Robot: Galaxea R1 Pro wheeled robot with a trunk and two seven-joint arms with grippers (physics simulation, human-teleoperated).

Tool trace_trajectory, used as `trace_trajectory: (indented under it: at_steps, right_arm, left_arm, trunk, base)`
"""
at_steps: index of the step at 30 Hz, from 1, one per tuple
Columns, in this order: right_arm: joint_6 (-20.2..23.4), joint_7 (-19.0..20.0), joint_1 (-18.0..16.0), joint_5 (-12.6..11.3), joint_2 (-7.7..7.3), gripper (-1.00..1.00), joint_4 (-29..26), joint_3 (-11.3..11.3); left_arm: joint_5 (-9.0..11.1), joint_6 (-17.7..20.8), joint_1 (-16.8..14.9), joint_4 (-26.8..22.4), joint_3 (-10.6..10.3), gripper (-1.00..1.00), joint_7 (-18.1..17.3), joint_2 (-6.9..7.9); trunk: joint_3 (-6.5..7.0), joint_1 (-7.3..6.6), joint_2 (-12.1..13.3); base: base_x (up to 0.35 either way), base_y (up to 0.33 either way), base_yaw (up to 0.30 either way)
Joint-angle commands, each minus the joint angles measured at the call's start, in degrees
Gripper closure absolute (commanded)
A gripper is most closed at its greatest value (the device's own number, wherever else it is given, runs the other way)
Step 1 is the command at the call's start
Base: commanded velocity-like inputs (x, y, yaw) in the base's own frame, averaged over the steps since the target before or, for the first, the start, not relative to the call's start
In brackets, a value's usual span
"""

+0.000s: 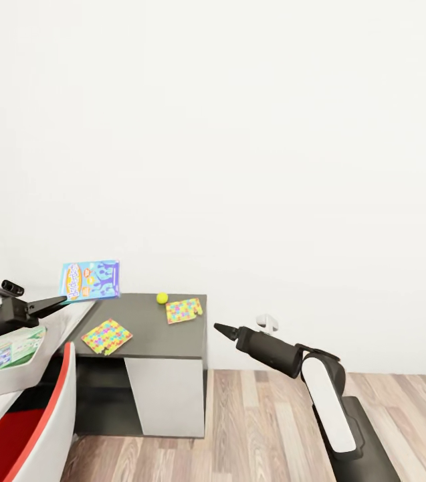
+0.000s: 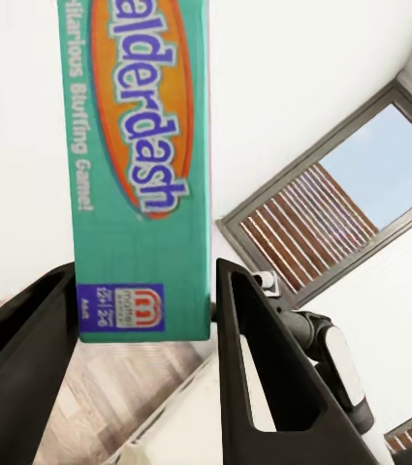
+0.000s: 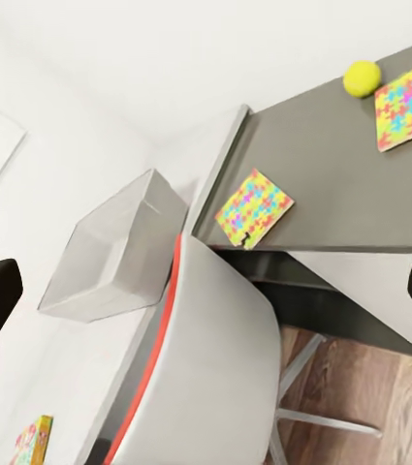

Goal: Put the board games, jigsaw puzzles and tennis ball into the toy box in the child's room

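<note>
Kid's room at home: white walls, wood-plank floor [image 1: 266, 415], jigsaw puzzles [image 1: 107, 336] & tennis ball [image 1: 162, 298] on grey table [image 1: 152, 328].

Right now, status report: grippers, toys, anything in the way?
Left gripper shut on board game. Right gripper open, empty. Tennis ball and both jigsaw puzzles on table. Chair stands beside toy box.
</note>
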Motion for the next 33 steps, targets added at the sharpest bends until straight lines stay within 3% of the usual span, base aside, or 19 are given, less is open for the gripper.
trace_trajectory:
  at_steps: [1, 21, 33]
  right_arm:
    - [0.2, 0.5, 0.0, 0.5, 0.04, -1.0, 0.0, -0.1]
    - [0.5, 0.7, 0.0, 0.5, 0.05, -1.0, 0.0, 0.1]
    - [0.6, 0.7, 0.0, 0.5, -0.02, -1.0, 0.0, 0.1]
  left_arm:
    - [0.0, 0.6, -0.1, 0.0, 0.0, 1.0, -0.2, 0.01]
    - [0.1, 0.5, -0.1, 0.0, 0.0, 1.0, -0.2, -0.08]
    - [0.1, 0.4, -0.1, 0.0, 0.0, 1.0, -0.2, -0.29]
  trunk:
    - [-0.11, 0.07, -0.1]
    - [-0.11, 0.07, -0.1]
    - [-0.11, 0.07, -0.1]
  base:
    - [0.327, -0.001, 0.281]
    - [0.287, 0.118, 0.282]
    - [0.3, -0.015, 0.269]
